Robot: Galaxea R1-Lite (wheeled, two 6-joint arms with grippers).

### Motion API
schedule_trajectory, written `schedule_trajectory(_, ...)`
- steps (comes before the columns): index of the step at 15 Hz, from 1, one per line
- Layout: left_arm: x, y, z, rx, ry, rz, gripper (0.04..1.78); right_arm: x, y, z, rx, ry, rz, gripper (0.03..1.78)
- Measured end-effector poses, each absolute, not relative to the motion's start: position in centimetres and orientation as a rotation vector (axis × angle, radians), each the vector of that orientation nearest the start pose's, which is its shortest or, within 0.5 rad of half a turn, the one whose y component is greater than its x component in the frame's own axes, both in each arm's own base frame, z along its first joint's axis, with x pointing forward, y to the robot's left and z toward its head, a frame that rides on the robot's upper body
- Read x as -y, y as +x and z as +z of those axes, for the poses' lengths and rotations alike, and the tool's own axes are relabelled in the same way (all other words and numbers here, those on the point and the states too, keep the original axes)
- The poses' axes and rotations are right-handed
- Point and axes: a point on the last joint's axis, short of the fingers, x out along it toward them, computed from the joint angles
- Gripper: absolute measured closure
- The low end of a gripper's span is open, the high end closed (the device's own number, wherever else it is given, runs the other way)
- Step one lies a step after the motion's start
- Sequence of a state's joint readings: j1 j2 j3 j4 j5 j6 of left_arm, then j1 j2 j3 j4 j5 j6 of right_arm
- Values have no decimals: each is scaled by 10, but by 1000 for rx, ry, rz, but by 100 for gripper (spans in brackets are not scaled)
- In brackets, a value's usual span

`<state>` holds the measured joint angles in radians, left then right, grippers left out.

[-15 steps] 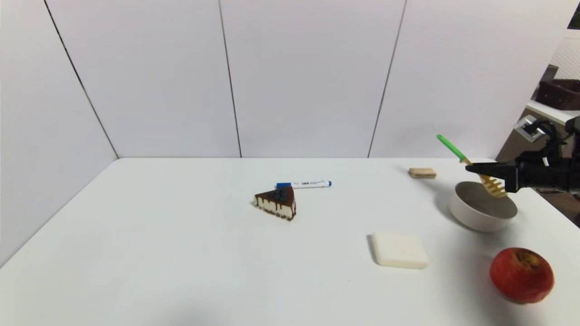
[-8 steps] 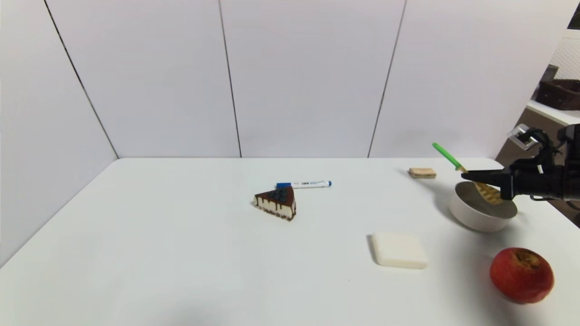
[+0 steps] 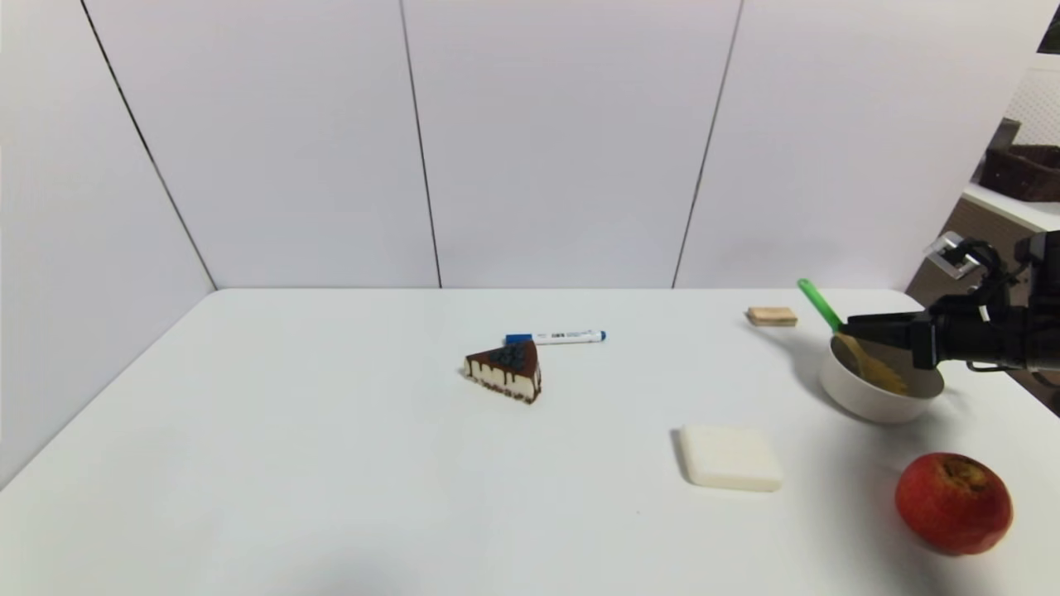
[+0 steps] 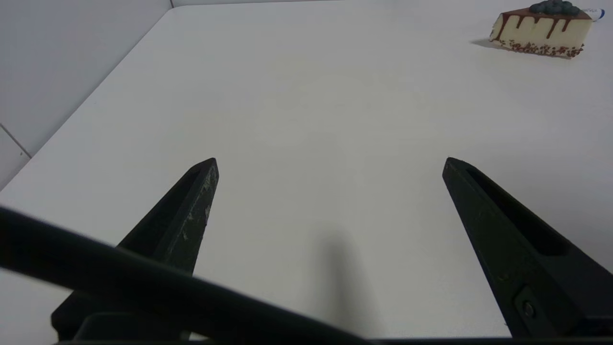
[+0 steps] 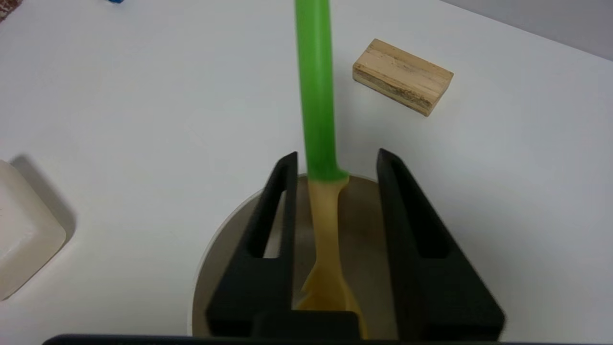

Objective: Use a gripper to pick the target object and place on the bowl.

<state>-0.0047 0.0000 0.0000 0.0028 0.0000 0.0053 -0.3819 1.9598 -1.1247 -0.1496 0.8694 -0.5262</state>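
The pasta spoon (image 3: 869, 364) lies with its pale yellow head inside the beige bowl (image 3: 861, 401) and its green handle leaning out over the far-left rim. My right gripper (image 3: 853, 325) hovers over the bowl at the table's right side. In the right wrist view the right gripper (image 5: 336, 154) is open, with a gap on each side of the spoon (image 5: 316, 96) above the bowl (image 5: 364, 225). My left gripper (image 4: 330, 162) is open and empty over bare table; it does not show in the head view.
A wooden block (image 3: 771, 315) lies behind the bowl. A white square block (image 3: 730, 457) and a red apple (image 3: 953, 502) sit in front of it. A cake slice (image 3: 505, 371) and a blue-capped marker (image 3: 556, 337) lie mid-table. The table's right edge is close to the bowl.
My right gripper came down with the spoon, set its head in the bowl and opened. The spoon now rests in the bowl, free of the fingers.
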Motion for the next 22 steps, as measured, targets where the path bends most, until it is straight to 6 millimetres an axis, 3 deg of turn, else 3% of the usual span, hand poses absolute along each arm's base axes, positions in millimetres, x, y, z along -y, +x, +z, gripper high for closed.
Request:
schedule_trajectory(3, 0, -23, 75, -3, 5, -5, 13, 118, 341, 139, -418, -97, 594, 83)
schedule_trajectory(6, 0, -23, 75, -3, 5, -5, 13, 118, 339, 143, -418, -94, 593, 60)
schedule_trajectory(11, 0, -23, 75, -3, 5, -5, 13, 111, 312, 180, -412, -92, 577, 36)
schedule_trajectory(14, 0, -23, 75, -3, 5, -5, 13, 102, 273, 219, -387, -106, 546, 28)
schedule_trajectory(17, 0, -23, 75, -3, 5, -5, 13, 89, 217, 251, -363, -118, 494, 22)
schedule_trajectory(19, 0, -23, 75, -3, 5, -5, 13, 77, 177, 259, -341, -131, 450, 20)
schedule_trajectory(22, 0, -23, 75, -3, 5, -5, 13, 52, 119, 249, -312, -135, 371, 16)
